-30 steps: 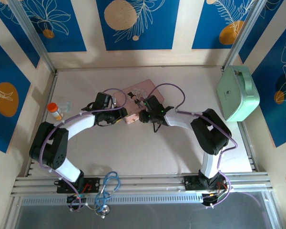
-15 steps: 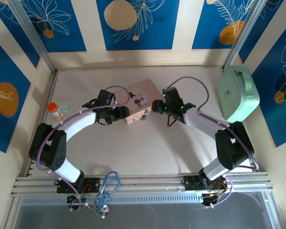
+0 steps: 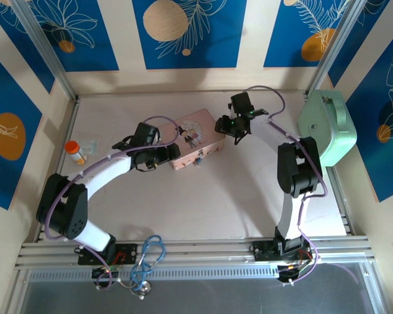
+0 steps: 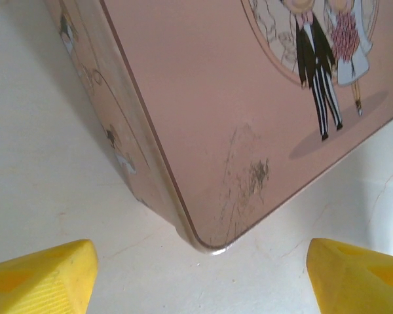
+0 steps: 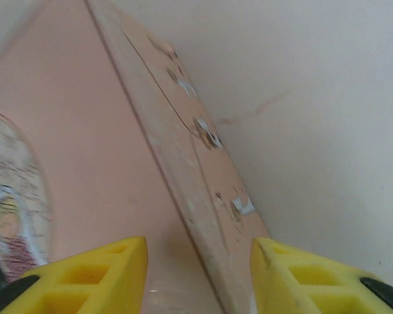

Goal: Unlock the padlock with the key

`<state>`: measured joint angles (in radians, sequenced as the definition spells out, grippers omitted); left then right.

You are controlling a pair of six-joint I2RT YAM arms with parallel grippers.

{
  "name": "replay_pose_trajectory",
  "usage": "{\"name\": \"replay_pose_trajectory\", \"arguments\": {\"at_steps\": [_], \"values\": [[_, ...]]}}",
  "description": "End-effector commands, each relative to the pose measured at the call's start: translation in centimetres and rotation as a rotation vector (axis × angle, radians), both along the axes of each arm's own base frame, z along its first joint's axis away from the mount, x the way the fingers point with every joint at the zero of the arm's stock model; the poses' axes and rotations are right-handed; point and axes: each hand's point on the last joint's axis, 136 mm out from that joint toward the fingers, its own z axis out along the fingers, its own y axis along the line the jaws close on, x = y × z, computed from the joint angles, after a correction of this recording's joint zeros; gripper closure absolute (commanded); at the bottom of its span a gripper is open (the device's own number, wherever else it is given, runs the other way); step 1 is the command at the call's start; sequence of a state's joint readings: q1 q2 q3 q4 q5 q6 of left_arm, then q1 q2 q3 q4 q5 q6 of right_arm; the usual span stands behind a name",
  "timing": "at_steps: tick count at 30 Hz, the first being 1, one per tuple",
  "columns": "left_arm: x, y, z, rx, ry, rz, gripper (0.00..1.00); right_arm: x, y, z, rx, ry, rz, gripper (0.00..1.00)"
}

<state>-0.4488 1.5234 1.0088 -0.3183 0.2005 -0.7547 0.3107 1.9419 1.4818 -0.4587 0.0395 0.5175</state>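
The padlock point(image 3: 200, 160) is a tiny grey and blue speck at the front wall of the pink tin point(image 3: 195, 139). The key is too small to make out in the top view. My left gripper point(image 3: 166, 154) stands open at the tin's left corner. In the left wrist view its yellow fingertips point(image 4: 42, 278) sit wide apart, and the tin's corner point(image 4: 209, 196) lies just ahead of the left gripper point(image 4: 200, 278). My right gripper point(image 3: 224, 125) is open at the tin's right corner. In the right wrist view the right gripper point(image 5: 198, 268) straddles the tin's side wall point(image 5: 203, 170) without pinching it.
A mint-green case point(image 3: 327, 127) lies against the right wall. An orange-capped vial point(image 3: 75, 152) and a small clear item point(image 3: 92, 142) rest at the left edge. Loose cables point(image 3: 147, 258) hang over the near rail.
The right arm has swung from the tin's front side, by the padlock, out to the tin's back right corner. The left gripper's jaws have opened wider; its arm has barely moved.
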Motion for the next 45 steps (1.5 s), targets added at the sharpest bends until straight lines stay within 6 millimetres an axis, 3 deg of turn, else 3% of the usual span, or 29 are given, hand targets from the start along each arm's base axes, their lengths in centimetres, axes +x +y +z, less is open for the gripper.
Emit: {"name": "replay_pose_trajectory", "arguments": {"at_steps": [1,5,13,15,16,20,24,27,30,35,39,45], "values": [[1.7,0.4,0.1,-0.019,-0.007,0.049,0.2,-1.7,0.7,0.3,0.027,0.041,0.03,0.61],[2.5,1.1,-1.1,-0.012,0.021,0.07,0.25,-3.5,0.8,0.0,0.003,0.06,0.015,0.78],[3.6,2.2,-2.7,0.004,0.051,0.095,0.29,-9.3,1.3,-1.9,-0.016,0.186,-0.081,0.86],[3.7,2.3,-3.0,0.004,0.057,0.1,0.31,-9.9,1.4,-1.5,-0.041,0.152,-0.083,0.81],[3.6,2.4,-3.2,0.005,0.063,0.102,0.31,-10.3,1.4,-1.0,-0.071,0.114,-0.08,0.73],[3.5,2.7,-3.9,0.005,0.079,0.101,0.34,-10.9,1.7,3.2,-0.19,-0.142,-0.023,0.47],[3.5,3.2,-4.2,-0.004,0.085,0.1,0.36,-12.9,4.3,5.4,-0.28,-0.338,0.116,0.36],[3.6,3.3,-4.4,-0.007,0.087,0.092,0.37,-14.2,6.9,4.5,-0.323,-0.376,0.217,0.35],[3.7,3.5,-4.6,0.0,0.091,0.077,0.39,-15.1,9.9,2.1,-0.338,-0.346,0.313,0.35],[3.6,3.5,-5.2,0.017,0.105,0.052,0.41,-14.7,13.3,-1.6,-0.379,-0.311,0.389,0.36],[3.6,3.7,-5.3,0.026,0.105,0.04,0.43,-13.7,14.3,-3.2,-0.398,-0.292,0.389,0.39],[3.5,3.7,-5.5,0.022,0.11,0.03,0.45,-12.4,14.3,-5.1,-0.472,-0.271,0.366,0.4]]}}
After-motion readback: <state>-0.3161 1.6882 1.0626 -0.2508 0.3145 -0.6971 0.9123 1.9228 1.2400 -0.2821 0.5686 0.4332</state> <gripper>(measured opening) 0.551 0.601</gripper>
